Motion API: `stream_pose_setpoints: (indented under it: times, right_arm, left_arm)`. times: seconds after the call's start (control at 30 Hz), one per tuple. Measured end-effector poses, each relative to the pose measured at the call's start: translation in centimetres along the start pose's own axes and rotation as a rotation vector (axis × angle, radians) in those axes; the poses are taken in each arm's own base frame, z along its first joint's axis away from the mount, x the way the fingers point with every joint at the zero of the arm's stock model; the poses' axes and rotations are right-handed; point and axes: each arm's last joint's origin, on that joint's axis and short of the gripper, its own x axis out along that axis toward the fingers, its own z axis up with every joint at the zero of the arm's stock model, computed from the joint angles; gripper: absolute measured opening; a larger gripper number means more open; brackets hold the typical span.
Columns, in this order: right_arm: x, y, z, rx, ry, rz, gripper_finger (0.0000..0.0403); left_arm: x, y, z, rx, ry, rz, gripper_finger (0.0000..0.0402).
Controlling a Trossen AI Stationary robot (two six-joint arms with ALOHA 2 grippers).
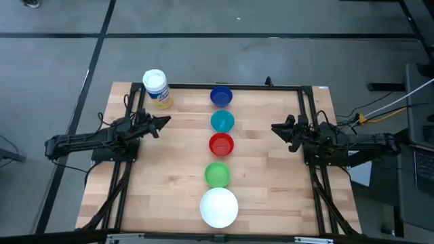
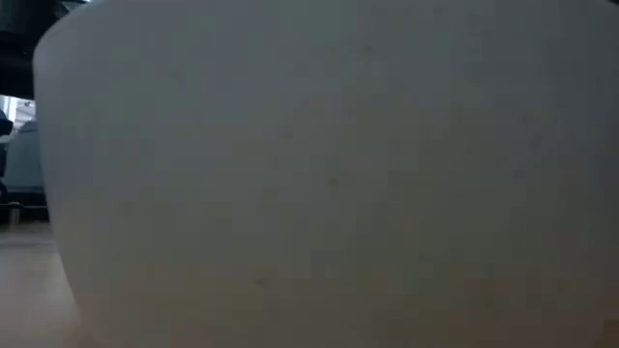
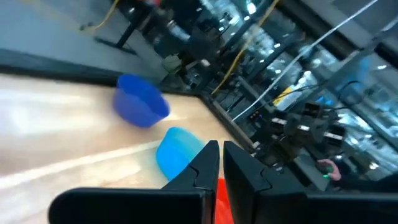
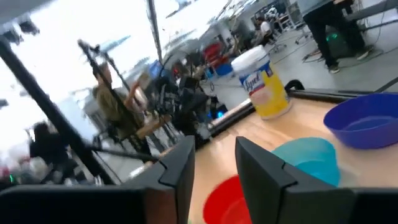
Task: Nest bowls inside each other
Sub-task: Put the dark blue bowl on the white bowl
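Note:
Five bowls stand on their bases in a row down the middle of the table, from far to near: dark blue [image 1: 221,96], cyan [image 1: 222,121], red [image 1: 221,144], green [image 1: 217,174] and a larger white one [image 1: 219,207]. The white bowl [image 2: 319,174] fills the low view. My left gripper [image 1: 163,122] hovers left of the cyan bowl, shut and empty; its wrist view [image 3: 221,149] looks past the cyan bowl [image 3: 177,149] and the dark blue bowl [image 3: 140,102]. My right gripper [image 1: 277,129] waits right of the row, open [image 4: 214,152], facing the red bowl [image 4: 227,199].
A white-lidded jar with a yellow label [image 1: 156,88] stands at the table's far left, behind my left gripper. Bare wood lies between each gripper and the row of bowls. Black frame rails [image 1: 308,108] run along the table's sides and far edge.

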Motion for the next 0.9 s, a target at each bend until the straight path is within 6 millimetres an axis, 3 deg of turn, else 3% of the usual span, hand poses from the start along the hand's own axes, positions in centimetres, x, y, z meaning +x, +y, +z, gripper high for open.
stream_pose_setpoints:
  times: [0.13,0.33,0.43,0.57,0.67,0.77,0.9]
  right_arm:
    - [-0.1,0.6,1.4,0.063,-0.17,0.029,0.0122]
    - [-1.3,2.7,4.7,0.069,-0.43,0.295,0.011]
    - [-1.5,4.6,7.2,0.019,-0.423,0.395,0.0104]
    - [-0.9,7.5,11.3,-0.095,-0.271,0.363,0.0104]
    - [-0.2,9.7,14.5,-0.191,-0.062,0.251,0.011]
    - [0.1,11.1,17.0,-0.274,0.172,0.079,0.0114]
    - [-0.8,12.8,20.3,-0.327,0.364,-0.065,0.011]
  left_arm:
    - [-0.2,-1.5,1.4,0.057,-0.108,-0.185,0.0018]
    - [-1.9,-4.4,5.1,0.131,-0.429,-0.429,0.0017]
    - [-2.5,-6.7,7.7,0.222,-0.46,-0.451,0.0017]
    - [-1.7,-10.5,11.4,0.432,-0.315,-0.315,0.0017]
    - [0.4,-13.8,14.1,0.617,-0.122,-0.146,0.0018]
    - [3.9,-16.9,16.0,0.813,0.044,0.013,0.0018]
    - [9.2,-19.4,17.0,1.117,0.222,0.182,0.0018]
